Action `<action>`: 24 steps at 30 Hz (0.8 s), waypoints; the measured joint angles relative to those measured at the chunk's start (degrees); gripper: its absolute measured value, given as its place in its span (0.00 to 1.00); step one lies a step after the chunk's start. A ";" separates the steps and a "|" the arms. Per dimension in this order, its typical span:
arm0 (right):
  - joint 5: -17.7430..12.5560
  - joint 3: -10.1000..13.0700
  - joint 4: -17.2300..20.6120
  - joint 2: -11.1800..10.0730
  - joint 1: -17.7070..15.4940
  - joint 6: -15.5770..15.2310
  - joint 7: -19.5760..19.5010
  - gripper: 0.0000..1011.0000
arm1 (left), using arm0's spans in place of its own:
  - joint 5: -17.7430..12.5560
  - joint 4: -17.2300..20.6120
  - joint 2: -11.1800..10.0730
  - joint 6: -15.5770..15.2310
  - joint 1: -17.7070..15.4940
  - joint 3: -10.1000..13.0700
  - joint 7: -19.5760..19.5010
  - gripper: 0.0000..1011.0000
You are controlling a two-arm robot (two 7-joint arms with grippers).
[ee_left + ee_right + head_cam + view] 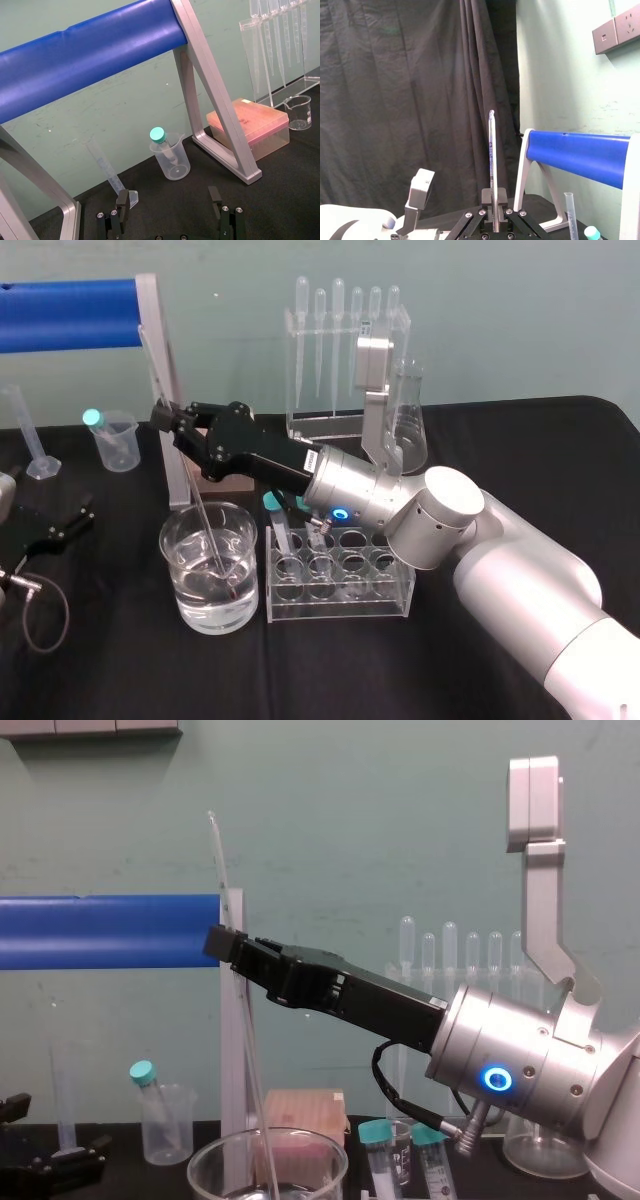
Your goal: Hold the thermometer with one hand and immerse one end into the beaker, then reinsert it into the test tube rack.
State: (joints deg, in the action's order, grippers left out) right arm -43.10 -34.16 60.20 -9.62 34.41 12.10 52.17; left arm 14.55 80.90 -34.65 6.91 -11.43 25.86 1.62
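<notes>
Far left, left gripper (62,525) sat low on the black tablecloth (130,670), parked. In the left wrist view its fingers (122,202) stood wide apart, nothing between them. Behind it a tall plastic graduated cylinder (25,430), then a small beaker (112,445) with a teal-capped tube (93,418) leaning in it. Blue padded bar (65,315) on a grey metal frame (165,390) ran across the back left.

The right gripper (168,420) reached in from the right, across the rack, to just above and behind the beaker (210,565). Its jaws were clamped on the thermometer (207,535), gripping it about a third of the way down from its top. The thermometer was tilted, top leaning left and away, upper end poking well above the fingers in the chest view (220,860). The lower end went down inside the beaker into the water, red tip near the bottom. The beaker was over half full, just left of the test tube rack (340,585), near it, touching or not unclear.

The rack was clear acrylic, with two teal-capped tubes (275,505) in its back-left holes under the arm. Behind the rack was a clear stand of pipettes (340,330), and to the right of that a conical flask (408,425). A pink box (250,125) sat by the frame's foot.
</notes>
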 joint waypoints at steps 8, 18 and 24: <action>0.00 0.00 0.00 0.00 0.00 0.00 0.00 0.06 | 0.00 0.00 0.00 0.00 0.00 0.00 0.00 1.00; 0.00 0.00 0.00 0.00 0.00 0.00 0.00 0.06 | 0.00 0.00 0.00 0.00 0.00 0.00 0.00 1.00; 0.00 0.00 0.00 0.00 0.00 0.00 0.00 0.06 | 0.00 0.00 0.00 0.00 0.00 0.00 0.00 1.00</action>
State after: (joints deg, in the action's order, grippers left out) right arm -43.10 -34.16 60.19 -9.62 34.41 12.10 52.17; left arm 14.55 80.90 -34.65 6.91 -11.43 25.86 1.62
